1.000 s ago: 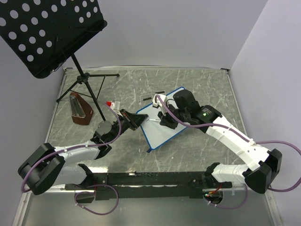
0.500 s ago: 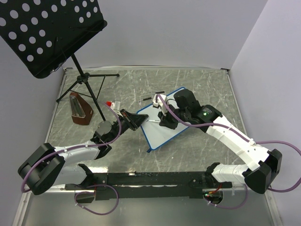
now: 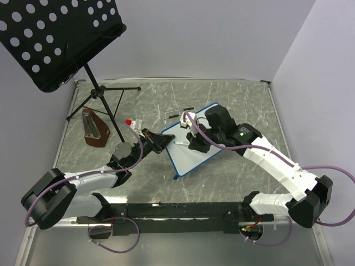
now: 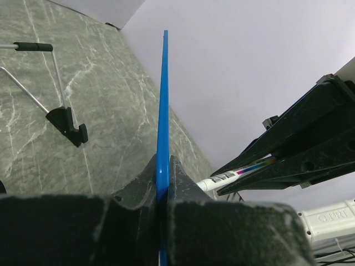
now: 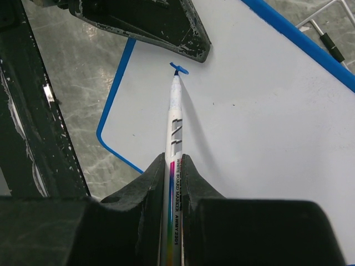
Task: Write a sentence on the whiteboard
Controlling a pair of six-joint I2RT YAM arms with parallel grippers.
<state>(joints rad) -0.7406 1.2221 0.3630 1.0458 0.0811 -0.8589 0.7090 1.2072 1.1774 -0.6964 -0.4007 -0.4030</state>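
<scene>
The whiteboard [image 3: 195, 145], white with a blue frame, lies tilted in mid-table. My left gripper [image 3: 158, 141] is shut on its left edge; the left wrist view shows the blue frame [image 4: 162, 111] edge-on between the jaws. My right gripper [image 3: 194, 143] is shut on a white whiteboard marker [image 5: 174, 130] and holds it over the board [image 5: 266, 111]. The marker tip touches the board near its upper left corner, at a short blue cross-shaped stroke [image 5: 178, 68]. No other writing shows on the board. The marker also shows in the left wrist view [image 4: 233, 174].
A black perforated music stand [image 3: 55, 39] on a tripod [image 3: 102, 100] stands at the back left. A brown wedge-shaped object [image 3: 94, 130] lies by the tripod. A small red-tipped item [image 3: 132, 122] and a clear piece [image 3: 178, 115] lie to the left of the board.
The right gripper and marker have shifted very slightly over the board. The left arm and the board have not moved.
</scene>
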